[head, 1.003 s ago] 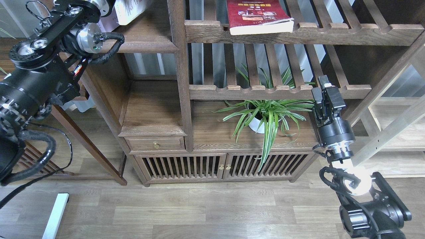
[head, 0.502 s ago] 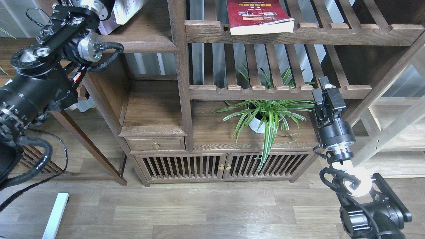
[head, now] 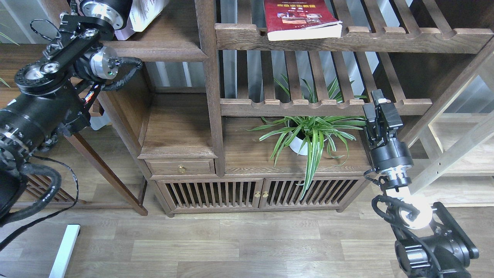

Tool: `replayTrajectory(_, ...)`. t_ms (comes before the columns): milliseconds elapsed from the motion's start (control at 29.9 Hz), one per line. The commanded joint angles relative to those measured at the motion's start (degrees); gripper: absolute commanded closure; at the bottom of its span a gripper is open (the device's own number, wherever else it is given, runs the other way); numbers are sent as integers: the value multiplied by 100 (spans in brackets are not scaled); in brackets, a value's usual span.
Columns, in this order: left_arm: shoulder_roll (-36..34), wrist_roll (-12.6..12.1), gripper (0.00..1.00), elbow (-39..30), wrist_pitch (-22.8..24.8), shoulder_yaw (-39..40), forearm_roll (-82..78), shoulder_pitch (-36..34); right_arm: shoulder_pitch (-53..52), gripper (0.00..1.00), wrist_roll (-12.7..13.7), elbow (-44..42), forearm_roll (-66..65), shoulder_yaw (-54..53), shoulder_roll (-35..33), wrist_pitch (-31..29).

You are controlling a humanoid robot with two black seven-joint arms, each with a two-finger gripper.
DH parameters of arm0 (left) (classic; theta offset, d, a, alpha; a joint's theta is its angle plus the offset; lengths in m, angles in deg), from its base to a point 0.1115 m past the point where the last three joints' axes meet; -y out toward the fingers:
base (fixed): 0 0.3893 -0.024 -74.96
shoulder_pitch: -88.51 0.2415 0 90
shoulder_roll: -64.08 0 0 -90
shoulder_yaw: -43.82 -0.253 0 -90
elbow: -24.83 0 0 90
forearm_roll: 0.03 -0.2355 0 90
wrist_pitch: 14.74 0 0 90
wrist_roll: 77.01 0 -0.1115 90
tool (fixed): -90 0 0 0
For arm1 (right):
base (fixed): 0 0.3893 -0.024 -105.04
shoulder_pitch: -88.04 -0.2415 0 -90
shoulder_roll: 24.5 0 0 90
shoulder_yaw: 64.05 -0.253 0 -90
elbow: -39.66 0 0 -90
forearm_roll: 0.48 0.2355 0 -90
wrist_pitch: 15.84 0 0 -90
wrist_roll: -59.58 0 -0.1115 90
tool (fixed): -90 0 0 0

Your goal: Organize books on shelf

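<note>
A dark red book [head: 301, 17] with a yellow title lies flat on the top slatted shelf, overhanging its front rail. On the solid dark-brown shelf [head: 170, 52] at upper left a white book [head: 146, 14] lies at the frame's top edge, with a pale lavender one [head: 123, 33] showing beneath it behind my left arm. That arm runs up past the shelf's left end, and its gripper is above the frame. My right gripper [head: 377, 101] points up in front of the lower slatted rail with nothing in it; its dark fingers cannot be told apart.
A potted spider plant [head: 308, 135] stands on the cabinet top left of my right gripper. Below are a small drawer [head: 180, 168] and slatted cabinet doors [head: 254, 193]. A thick upright post [head: 210, 85] divides the bookcase. A white bar [head: 63, 251] lies on the floor.
My left arm has shifted slightly, its wrist still near the frame's top by the white book. The right arm and the books have not moved.
</note>
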Motion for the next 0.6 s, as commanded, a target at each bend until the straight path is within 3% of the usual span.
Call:
replayTrajectory(0,3,61,96,2,0,-5,71,27,-7,28,0,0,9,1,0,0)
replayTrajectory(301,3,299,95,28,131,-5,98,97,2,28,0,9,0,1,-9,0)
replayTrajectory(568,3,308,95,151,193,-5,98,106,2,28,0,9,9,1,-52,0)
